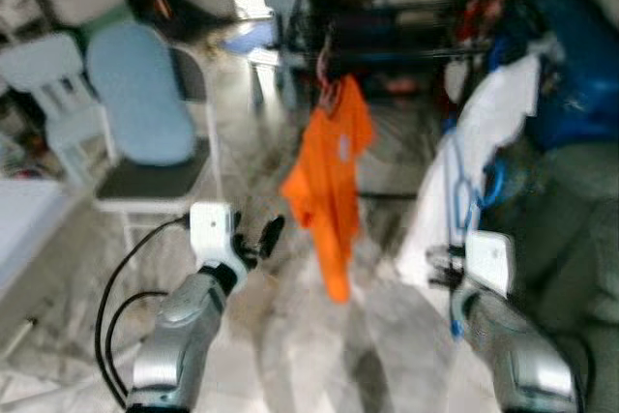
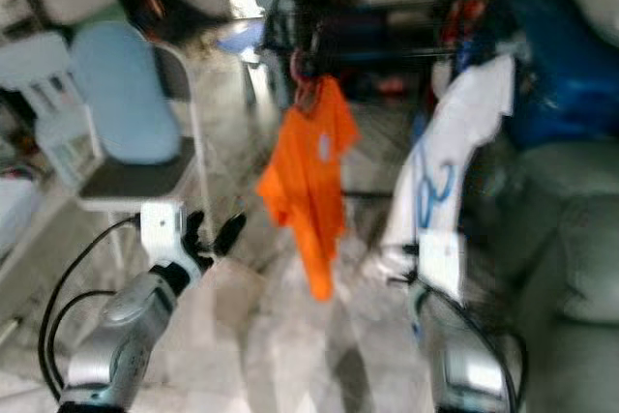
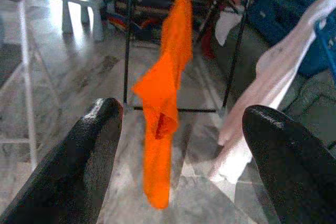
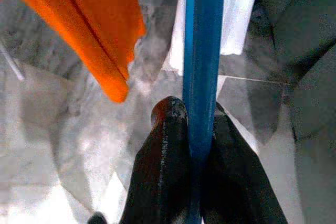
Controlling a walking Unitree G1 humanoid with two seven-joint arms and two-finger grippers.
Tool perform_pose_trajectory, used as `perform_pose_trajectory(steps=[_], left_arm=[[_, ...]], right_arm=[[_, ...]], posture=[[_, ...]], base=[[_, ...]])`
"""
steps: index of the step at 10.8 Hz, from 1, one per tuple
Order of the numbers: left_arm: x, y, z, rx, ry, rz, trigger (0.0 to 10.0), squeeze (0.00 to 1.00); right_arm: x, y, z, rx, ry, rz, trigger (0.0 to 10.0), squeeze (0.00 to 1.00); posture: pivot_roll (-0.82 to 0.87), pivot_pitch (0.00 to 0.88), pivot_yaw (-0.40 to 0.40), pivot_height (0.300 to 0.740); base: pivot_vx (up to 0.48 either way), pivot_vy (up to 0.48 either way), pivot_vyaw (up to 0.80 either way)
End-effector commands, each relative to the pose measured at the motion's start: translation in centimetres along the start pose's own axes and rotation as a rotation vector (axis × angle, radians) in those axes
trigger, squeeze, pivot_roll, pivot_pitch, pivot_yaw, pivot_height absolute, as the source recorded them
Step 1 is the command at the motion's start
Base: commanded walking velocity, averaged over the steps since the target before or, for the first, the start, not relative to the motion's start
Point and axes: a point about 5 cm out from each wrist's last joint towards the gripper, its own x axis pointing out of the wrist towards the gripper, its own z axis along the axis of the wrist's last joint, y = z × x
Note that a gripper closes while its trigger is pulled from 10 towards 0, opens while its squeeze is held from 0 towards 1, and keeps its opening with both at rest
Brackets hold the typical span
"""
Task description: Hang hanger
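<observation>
Overhead, a dark metal rack (image 1: 387,7) of thin tubular bars is seen at the far side of a glossy marble floor (image 1: 290,336). A grey sofa (image 1: 571,239) with a soft matte cover is placed at the right, with a blue bag (image 1: 571,65) on it. At the left, a white-framed chair (image 1: 145,123) with a rounded pale-blue back and a dark flat seat is positioned, and a small pale chair (image 1: 48,94) beside it. A small white stool (image 3: 81,9) is seen farther back on the floor.

An orange shirt (image 1: 329,181) of limp, folded cloth is suspended from the rack on a pinkish hanger hook. A white garment (image 1: 464,171) is draped just to its right, in front of the sofa, on a blue hanger (image 4: 202,51) of flat, smooth plastic.

The right gripper (image 4: 194,145) is clamped on the blue hanger, the strip being pinched between both rounded black fingers. The left gripper (image 1: 253,244) is held spread apart, empty, facing the orange shirt, well short of it. Black cables (image 1: 111,316) loop beside the left arm.
</observation>
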Motion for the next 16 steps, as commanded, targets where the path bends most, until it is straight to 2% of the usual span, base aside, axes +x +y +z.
perform_pose_trajectory(steps=[1,3,4,6,8,9,10,11,13,14,16], left_arm=[[0.0,-0.3,0.0,0.007,0.004,-0.005,10.0,0.00],[0.0,0.1,-0.3,0.099,0.011,0.056,10.0,0.00],[-0.1,0.3,-0.6,0.107,0.013,0.071,10.0,0.00],[-0.3,0.8,-1.0,0.104,-0.031,0.173,10.0,0.00],[0.2,1.1,-1.1,0.144,-0.055,0.195,10.0,0.00],[0.0,1.4,-0.9,0.120,-0.065,0.181,10.0,0.00],[-0.2,1.5,-0.7,0.145,-0.064,0.167,10.0,0.00],[-0.6,2.0,-0.8,0.123,-0.057,0.156,10.0,0.00],[-0.6,2.6,-1.1,0.106,-0.045,0.154,10.0,0.00],[-0.2,2.1,-1.1,0.100,-0.039,0.130,10.0,0.00],[-0.3,1.6,-1.4,0.084,-0.031,0.107,10.0,0.00]], right_arm=[[-0.2,-0.5,0.1,-0.011,-0.006,-0.029,10.0,0.00],[-0.1,-0.7,0.0,-0.036,-0.010,-0.049,10.0,0.00],[0.1,-0.7,-0.1,-0.048,-0.009,-0.043,10.0,0.00],[1.1,0.4,0.5,-0.135,-0.022,-0.007,10.0,0.00],[2.2,0.9,0.6,-0.166,-0.039,-0.015,10.0,0.00],[2.4,1.9,0.3,-0.170,-0.033,-0.016,10.0,0.00],[2.7,2.4,-0.1,-0.154,-0.010,0.017,10.0,0.00],[2.7,2.7,-0.1,-0.127,-0.028,0.038,10.0,0.00],[2.7,2.1,-0.2,-0.104,-0.055,0.018,10.0,0.00],[2.6,1.4,-0.3,-0.087,-0.066,0.011,10.0,0.00],[2.5,1.4,-0.7,-0.075,-0.051,0.016,10.0,0.00]], posture=[[-0.22,0.034,0.099,0.740],[-0.21,0.020,0.071,0.740],[-0.21,0.010,0.055,0.740],[-0.16,0.000,-0.063,0.740],[-0.12,0.000,-0.126,0.740],[-0.11,0.000,-0.085,0.740],[-0.11,0.000,-0.036,0.740],[-0.13,0.000,0.002,0.740],[-0.14,0.000,0.038,0.740],[-0.16,0.000,0.052,0.740],[-0.16,0.000,0.056,0.740]], base=[[0.000,0.454,0.00],[0.000,0.000,0.00],[0.000,0.000,0.00],[0.000,0.000,0.00],[0.000,0.000,0.00],[0.000,0.000,0.00],[0.000,0.000,0.00],[0.000,0.000,0.00],[0.000,0.000,0.00],[0.000,0.000,0.00],[0.124,0.000,0.00]])
